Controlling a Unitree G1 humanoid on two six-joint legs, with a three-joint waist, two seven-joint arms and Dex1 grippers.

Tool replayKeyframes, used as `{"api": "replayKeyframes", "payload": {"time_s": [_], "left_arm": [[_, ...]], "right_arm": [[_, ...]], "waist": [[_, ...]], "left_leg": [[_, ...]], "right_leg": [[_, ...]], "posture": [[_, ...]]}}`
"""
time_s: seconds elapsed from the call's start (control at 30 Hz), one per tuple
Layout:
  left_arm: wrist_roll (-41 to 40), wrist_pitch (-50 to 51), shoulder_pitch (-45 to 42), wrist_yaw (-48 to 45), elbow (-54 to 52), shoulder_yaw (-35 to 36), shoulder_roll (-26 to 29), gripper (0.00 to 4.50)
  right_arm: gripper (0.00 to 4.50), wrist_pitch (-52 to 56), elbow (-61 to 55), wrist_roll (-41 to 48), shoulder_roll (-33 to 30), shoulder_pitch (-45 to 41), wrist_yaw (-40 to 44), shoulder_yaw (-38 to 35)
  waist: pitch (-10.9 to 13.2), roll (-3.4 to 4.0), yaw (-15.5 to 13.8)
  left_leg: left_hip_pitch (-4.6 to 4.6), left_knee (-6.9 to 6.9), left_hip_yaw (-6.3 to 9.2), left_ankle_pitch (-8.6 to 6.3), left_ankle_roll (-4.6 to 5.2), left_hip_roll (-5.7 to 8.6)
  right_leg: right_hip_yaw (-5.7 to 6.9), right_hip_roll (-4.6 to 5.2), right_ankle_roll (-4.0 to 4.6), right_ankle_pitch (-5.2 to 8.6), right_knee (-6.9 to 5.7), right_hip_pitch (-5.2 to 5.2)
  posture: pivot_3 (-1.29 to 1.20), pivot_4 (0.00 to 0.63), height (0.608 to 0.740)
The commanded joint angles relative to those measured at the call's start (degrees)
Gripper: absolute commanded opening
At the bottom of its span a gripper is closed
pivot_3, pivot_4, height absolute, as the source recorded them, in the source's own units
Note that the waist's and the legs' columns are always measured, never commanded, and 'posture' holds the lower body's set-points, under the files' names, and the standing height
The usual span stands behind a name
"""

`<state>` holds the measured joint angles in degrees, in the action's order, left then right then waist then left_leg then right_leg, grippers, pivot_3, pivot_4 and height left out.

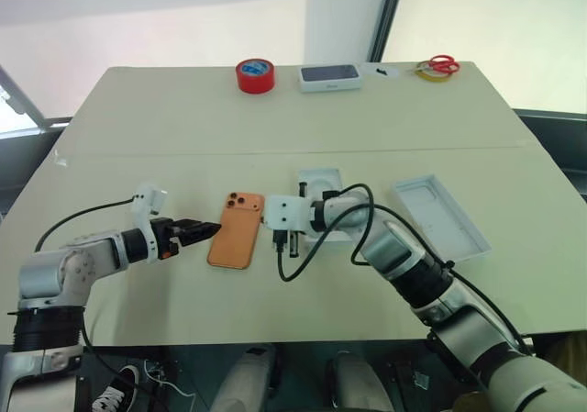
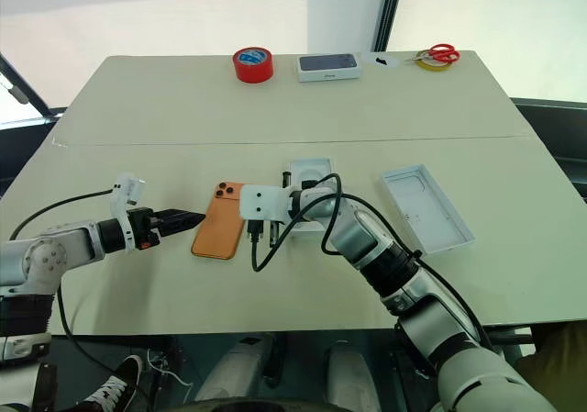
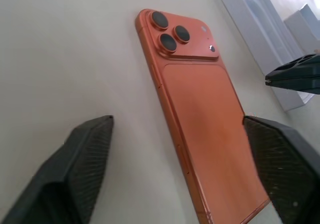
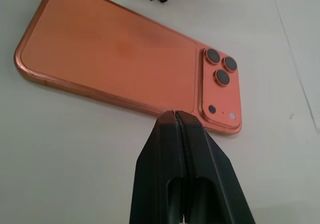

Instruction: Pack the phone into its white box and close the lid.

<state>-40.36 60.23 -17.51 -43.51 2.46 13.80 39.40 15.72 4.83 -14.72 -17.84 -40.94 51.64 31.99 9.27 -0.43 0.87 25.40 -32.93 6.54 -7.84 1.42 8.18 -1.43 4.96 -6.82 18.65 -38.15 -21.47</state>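
Note:
The orange phone (image 1: 237, 229) lies flat on the table, back up, its three lenses (image 1: 243, 199) at the far end. My left gripper (image 1: 204, 230) is at the phone's left long edge, open, its fingers (image 3: 75, 169) spread wide with nothing held. My right gripper (image 4: 175, 115) is shut and empty, its tips at the phone's right edge beside the lenses. The lid (image 1: 442, 216), an open white shell, lies hollow side up to the right. A white piece with an oval recess (image 1: 319, 183) lies under my right wrist; whether the white box is there I cannot tell.
At the table's far edge stand a red tape roll (image 1: 255, 74), a white box with a dark phone picture (image 1: 329, 77), red-handled scissors (image 1: 443, 63) and a yellow tape roll (image 1: 427, 72). Black cables loop off both wrists (image 1: 303, 265).

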Motion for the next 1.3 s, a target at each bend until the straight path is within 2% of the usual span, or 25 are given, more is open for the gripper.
{"api": "replayKeyframes", "payload": {"time_s": [0.03,0.23,0.47,0.97,1.13,1.23,1.3], "left_arm": [[-1.22,2.98,-0.04,0.42,1.12,1.58,0.54,4.19],[-2.86,7.48,-1.54,0.87,2.5,0.95,-0.35,4.19],[-0.9,9.11,-2.12,0.11,2.38,-4.43,0.26,4.19],[-3.28,18.84,-8.54,4.92,3.13,-4.47,-10.21,4.19],[-3.15,20.78,-9.09,5.41,3.87,-2.95,-11.21,4.19],[-1.31,20.53,-9.25,6.1,4.02,-4.89,-11.02,4.19],[-2.12,20.82,-10.31,6.95,5.06,-2.1,-12.4,4.19]], "right_arm": [[0.0,-1.25,-0.99,-0.46,0.68,-0.64,0.64,0.86],[0.0,-2.01,2.17,-4.16,1.24,-2.3,-0.29,3.4],[0.0,-1.07,5.03,-6.38,2.52,-2.95,1.03,4.9],[0.0,-2.33,6.8,-6.43,3.48,-2.99,0.01,3.11],[0.0,-2.42,6.73,-6.63,3.41,-2.79,-0.33,2.79],[0.0,-2.48,6.65,-6.64,3.36,-2.63,-0.37,2.77],[0.0,-2.63,6.66,-6.77,3.35,-2.56,-0.48,2.87]], "waist": [[0.0,0.0,0.07],[-0.01,-0.01,0.08],[-0.03,0.01,-0.06],[-0.27,0.08,-0.69],[-0.29,0.07,-1.06],[-0.29,0.07,-1.09],[-0.29,0.07,-1.18]], "left_leg": [[0.0,0.0,0.0,0.0,0.0,0.0],[0.0,0.03,0.0,0.0,-0.01,0.0],[-0.02,0.03,-0.02,0.01,-0.01,0.01],[-0.05,0.01,0.0,0.01,-0.02,0.05],[-0.06,0.0,0.0,0.01,-0.02,0.07],[-0.06,0.0,0.0,0.01,-0.02,0.06],[-0.06,0.0,0.0,0.01,-0.02,0.07]], "right_leg": [[0.0,0.0,0.0,0.0,0.0,0.0],[0.0,0.0,0.0,0.0,0.01,0.0],[-0.01,0.0,0.0,0.0,0.01,0.01],[0.02,0.04,-0.01,0.0,0.01,0.09],[0.02,0.04,-0.01,0.0,0.02,0.1],[0.01,0.04,-0.01,0.0,0.02,0.1],[0.01,0.04,-0.01,0.0,0.02,0.1]], "posture": [[0.0,0.15,0.736],[0.0,0.15,0.736],[0.0,0.15,0.736],[0.0,0.15,0.736],[0.0,0.15,0.736],[0.0,0.15,0.736],[0.0,0.15,0.736]]}}
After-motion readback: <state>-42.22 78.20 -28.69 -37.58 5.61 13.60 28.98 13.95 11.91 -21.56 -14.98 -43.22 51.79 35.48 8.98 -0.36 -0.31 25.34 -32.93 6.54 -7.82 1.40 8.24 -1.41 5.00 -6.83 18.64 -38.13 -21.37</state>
